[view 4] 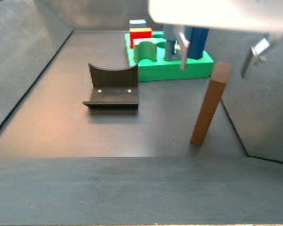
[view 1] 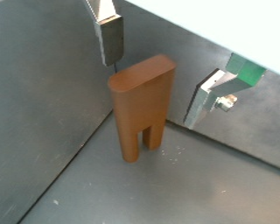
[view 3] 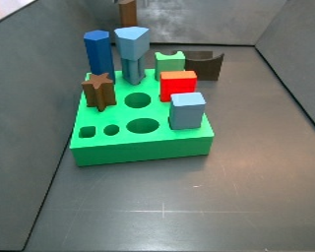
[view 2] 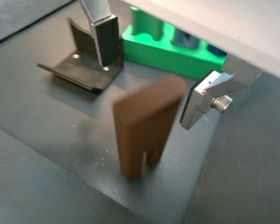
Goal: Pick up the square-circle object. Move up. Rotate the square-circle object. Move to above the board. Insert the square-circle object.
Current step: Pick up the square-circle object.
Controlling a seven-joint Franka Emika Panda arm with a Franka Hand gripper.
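The square-circle object (view 1: 143,105) is a plain mid-brown block standing upright on the dark floor, notched end down. It also shows in a wrist view (view 2: 146,131) and in a side view (view 4: 208,106). My gripper (view 1: 153,87) is open, its silver fingers (view 1: 109,35) on either side of the block's top and apart from it. In a side view the gripper (view 4: 219,55) hangs just over the block. The green board (view 3: 141,133) lies apart from the block and also shows in a wrist view (view 2: 166,54).
The board holds two blue pegs (view 3: 97,51), a short brown star piece (view 3: 98,92), a red block (view 3: 176,84) and a blue cube (view 3: 187,109). The fixture (view 4: 110,88) stands to one side of board and block. A grey wall (view 4: 268,106) runs close beside the block.
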